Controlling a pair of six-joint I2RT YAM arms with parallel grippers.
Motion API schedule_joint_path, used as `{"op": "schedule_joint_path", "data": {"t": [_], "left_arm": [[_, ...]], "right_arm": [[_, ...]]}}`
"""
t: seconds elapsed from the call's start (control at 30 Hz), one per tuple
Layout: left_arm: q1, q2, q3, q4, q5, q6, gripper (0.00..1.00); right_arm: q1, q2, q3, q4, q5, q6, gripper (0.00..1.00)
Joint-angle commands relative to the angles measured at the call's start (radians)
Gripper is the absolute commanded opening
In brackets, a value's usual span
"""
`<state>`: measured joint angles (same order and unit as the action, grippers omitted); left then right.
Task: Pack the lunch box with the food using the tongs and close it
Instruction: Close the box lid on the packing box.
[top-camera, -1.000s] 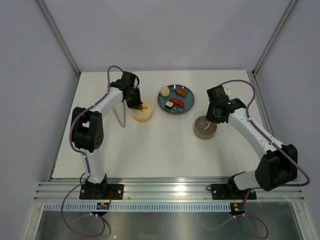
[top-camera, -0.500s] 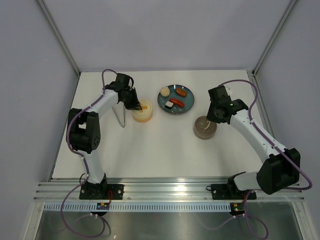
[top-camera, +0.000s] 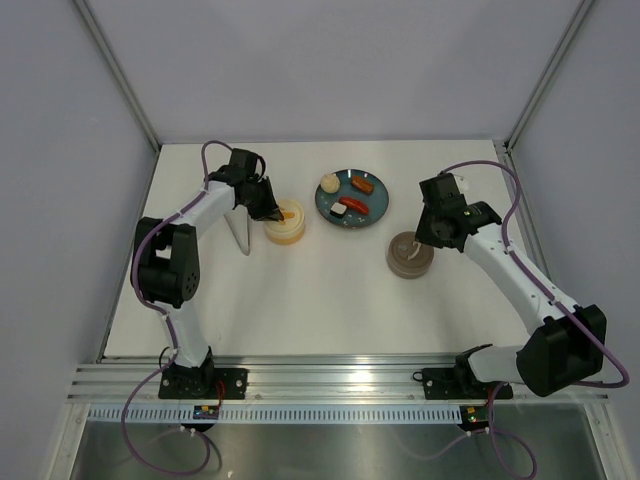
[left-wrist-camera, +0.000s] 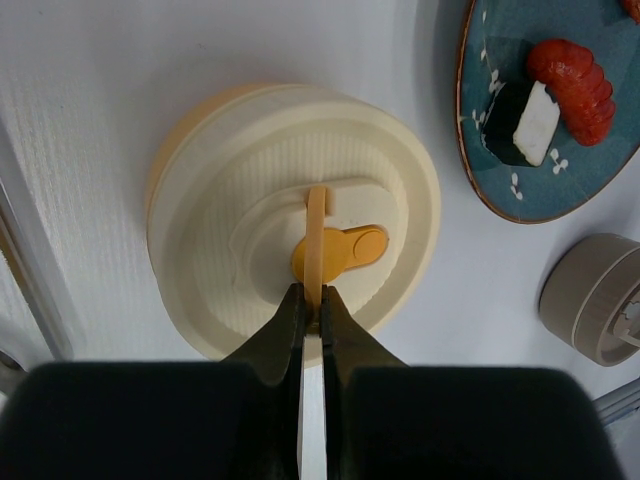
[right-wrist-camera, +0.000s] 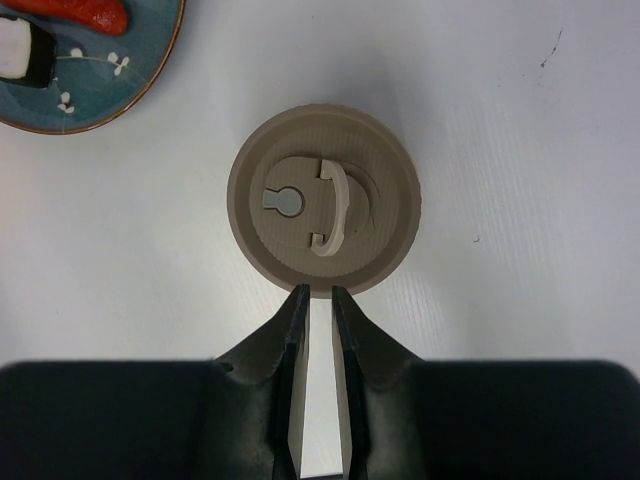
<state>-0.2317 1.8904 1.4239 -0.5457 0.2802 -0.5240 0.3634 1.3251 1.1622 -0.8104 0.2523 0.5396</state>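
- Your left tool (left-wrist-camera: 311, 293) is closed, pinching the near end of the lid strap (left-wrist-camera: 317, 222) on the yellow lunch box (top-camera: 283, 232). Its cream lid (left-wrist-camera: 240, 200) is on, and the strap runs from the tips across an orange tab (left-wrist-camera: 350, 250).
- On your right tool (right-wrist-camera: 318, 292) the jaws stand a narrow slit apart, with bare counter showing between them and nothing in the grip. The tips hover well above the taupe container (right-wrist-camera: 325, 150), not touching it. Its lid is on too.
- The tongs (top-camera: 241, 232) lie flat on the counter (top-camera: 300, 300) just left of the yellow lunch box, beside your left arm. Neither tool holds them.
- All the food is on the teal plate (top-camera: 374, 212). The bun (top-camera: 329, 183) is at the rear-left rim, the rear sausage (top-camera: 362, 184) and near sausage (top-camera: 353, 203) are mid-plate, and the sushi bit (top-camera: 340, 211) is at the near-left.
- The plate sits between the two containers and further back. The yellow lunch box is just beside its left rim; the taupe container is off its near-right rim, not touching.
- Room to move: the near half of the counter, in front of both containers, is open right up to the front rail.
- Tight spot — the strip between the counter's left edge and the yellow lunch box is taken up by the tongs and your left arm.
- Right of the taupe container there is bare counter out to the right edge — only your right arm crosses it.
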Motion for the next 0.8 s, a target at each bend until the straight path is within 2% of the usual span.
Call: {"op": "schedule_joint_path", "data": {"t": [0.0, 0.07, 0.1, 0.27, 0.33, 0.5, 0.53, 0.57, 0.6, 0.7, 0.77], "left_arm": [[0.0, -0.001, 0.001, -0.031, -0.024, 0.021, 0.04], [-0.008, -0.001, 0.021, -0.046, -0.051, 0.033, 0.14], [-0.018, -0.002, 0.029, -0.065, -0.064, 0.047, 0.24], [-0.067, -0.005, 0.121, -0.141, -0.177, 0.09, 0.49], [-0.09, -0.004, 0.148, -0.16, -0.206, 0.099, 0.53], [-0.133, 0.001, 0.211, -0.195, -0.285, 0.122, 0.54], [-0.145, -0.002, 0.217, -0.198, -0.323, 0.13, 0.56], [-0.156, -0.005, 0.221, -0.197, -0.375, 0.143, 0.66], [-0.178, -0.01, 0.225, -0.198, -0.4, 0.15, 0.7], [-0.189, -0.001, 0.251, -0.215, -0.441, 0.159, 0.79], [-0.189, 0.024, 0.276, -0.229, -0.466, 0.165, 0.8]], "right_arm": [[-0.006, -0.029, -0.006, 0.001, 0.031, 0.013, 0.22], [-0.006, -0.03, -0.007, -0.001, 0.03, 0.014, 0.22], [-0.006, -0.032, -0.007, -0.003, 0.03, 0.013, 0.22], [-0.006, -0.036, 0.002, -0.01, 0.038, 0.008, 0.22], [-0.004, -0.041, 0.005, -0.012, 0.039, 0.007, 0.22], [-0.006, -0.05, 0.002, -0.015, 0.038, 0.005, 0.22], [-0.004, -0.05, 0.002, -0.016, 0.038, 0.003, 0.22], [-0.006, -0.049, 0.005, -0.018, 0.036, 0.003, 0.22], [-0.006, -0.047, 0.005, -0.018, 0.036, 0.002, 0.22], [-0.006, -0.047, 0.007, -0.016, 0.031, 0.005, 0.22], [-0.006, -0.047, 0.005, -0.015, 0.028, 0.006, 0.22]]}}
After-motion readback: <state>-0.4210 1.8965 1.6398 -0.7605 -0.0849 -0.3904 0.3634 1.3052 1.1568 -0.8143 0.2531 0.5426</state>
